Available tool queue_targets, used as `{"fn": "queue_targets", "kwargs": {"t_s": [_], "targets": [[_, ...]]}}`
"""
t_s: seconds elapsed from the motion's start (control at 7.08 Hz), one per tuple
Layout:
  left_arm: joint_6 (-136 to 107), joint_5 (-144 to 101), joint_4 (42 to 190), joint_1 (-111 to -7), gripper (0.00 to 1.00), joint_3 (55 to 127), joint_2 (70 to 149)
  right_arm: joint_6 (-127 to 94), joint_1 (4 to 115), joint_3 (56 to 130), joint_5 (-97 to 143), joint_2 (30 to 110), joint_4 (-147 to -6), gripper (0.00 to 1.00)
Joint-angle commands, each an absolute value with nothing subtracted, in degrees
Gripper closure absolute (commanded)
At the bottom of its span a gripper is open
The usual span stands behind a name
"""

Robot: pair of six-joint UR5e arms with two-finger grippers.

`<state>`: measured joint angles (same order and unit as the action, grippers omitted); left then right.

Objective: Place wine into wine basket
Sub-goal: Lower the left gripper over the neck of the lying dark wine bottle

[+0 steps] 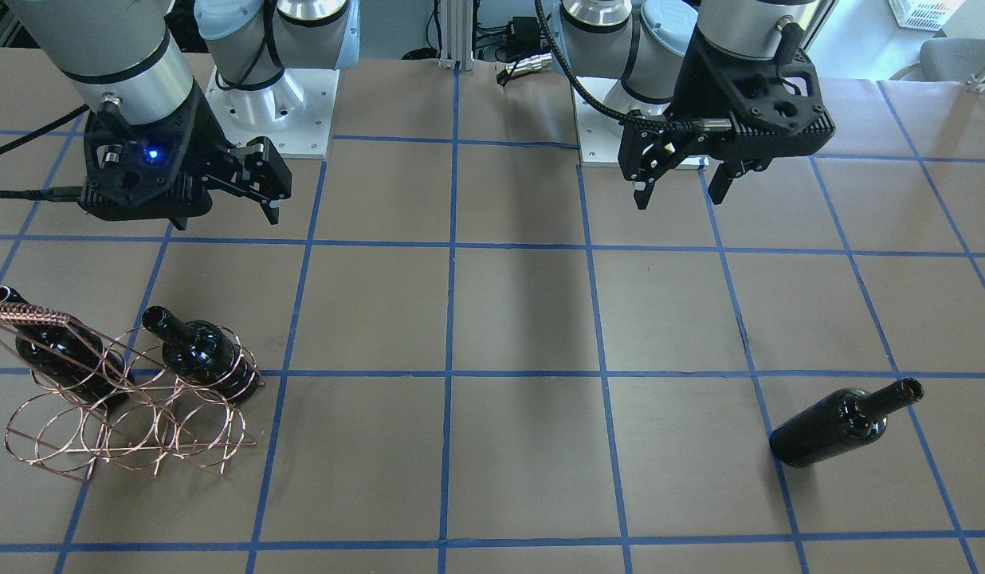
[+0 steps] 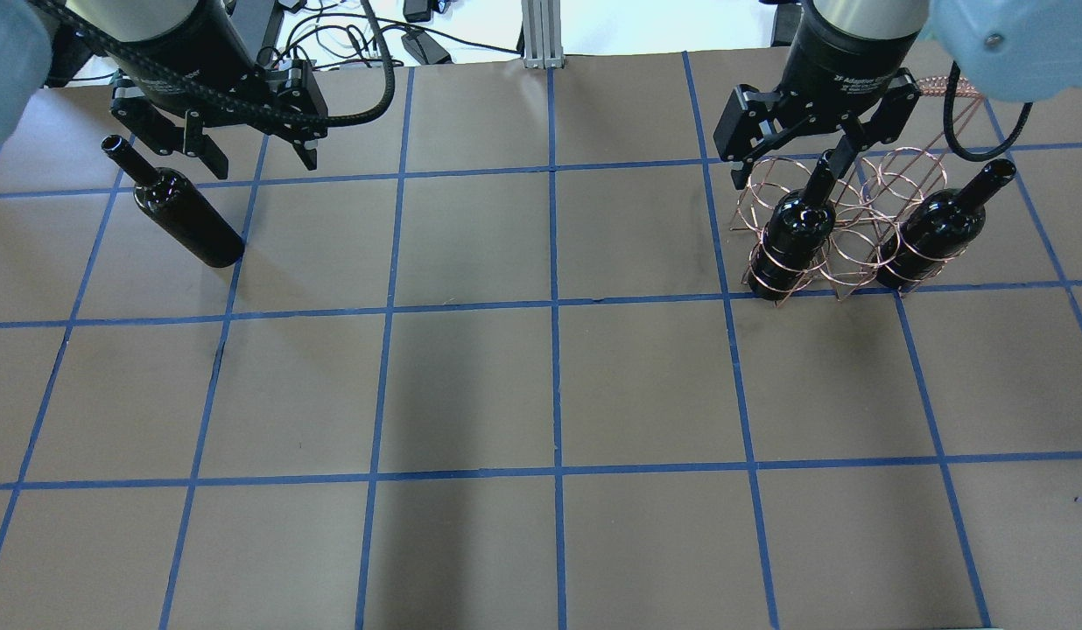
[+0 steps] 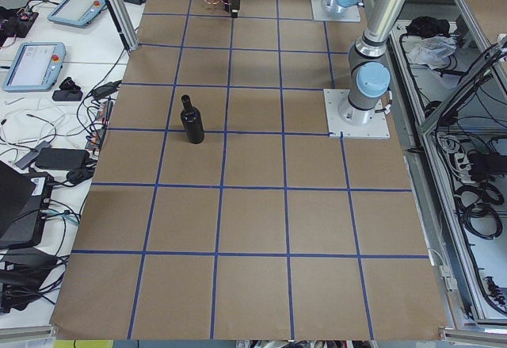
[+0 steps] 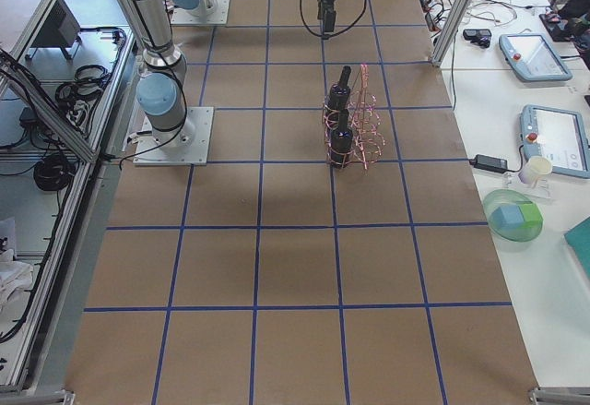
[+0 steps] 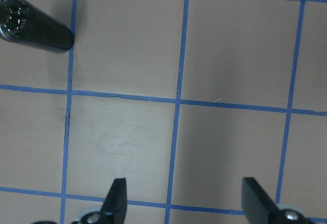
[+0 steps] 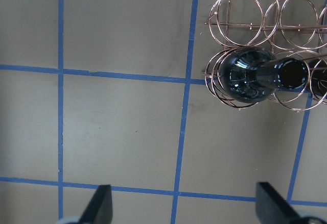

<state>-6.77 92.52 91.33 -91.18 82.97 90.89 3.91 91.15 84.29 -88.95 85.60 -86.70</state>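
Left pincer (image 1: 680,199): jaws set wide, empty, hovering above the counter (image 1: 524,319). Right pincer (image 6: 184,208): jaws set wide, empty, beside the wine basket (image 1: 30,317). The wine (image 1: 847,422) stands upright on the counter, well apart from the wine basket. Two bottles (image 1: 202,351) sit upright in the basket hoops.

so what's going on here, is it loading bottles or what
Yes, a two-armed robot is putting wine into a copper wire wine basket on its right side. A first bottle and a second bottle already sit in its hoops. The third wine bottle stands loose on the table on the robot's left. The left gripper and right gripper are both open and empty, above the table. The left one is near the loose bottle but not touching it.
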Motion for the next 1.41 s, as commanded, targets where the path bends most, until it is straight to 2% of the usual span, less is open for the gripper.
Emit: {"fn": "queue_targets", "kwargs": {"t_s": [0.0,0.28,0.57,0.99,1.27], "targets": [[-6.06,92.46,91.58,-90.70,0.16,83.23,90.70,3.87,91.14,84.29,-88.95,85.61,-86.49,0.00],[-5.98,93.07,91.06,-89.83,0.04,83.14,90.62,3.78,91.23,84.37,-88.95,85.69,-86.66,0.00],[-0.56,93.08,91.23,-85.72,0.03,83.67,90.70,3.78,91.32,84.37,-88.95,85.69,-86.66,0.00],[15.69,92.28,89.92,-71.84,0.00,85.16,94.03,3.87,91.32,84.37,-88.95,85.69,-86.49,0.00],[16.52,92.90,78.98,-70.06,0.00,87.35,97.11,3.87,91.32,84.37,-88.95,85.69,-86.48,0.00]]}}
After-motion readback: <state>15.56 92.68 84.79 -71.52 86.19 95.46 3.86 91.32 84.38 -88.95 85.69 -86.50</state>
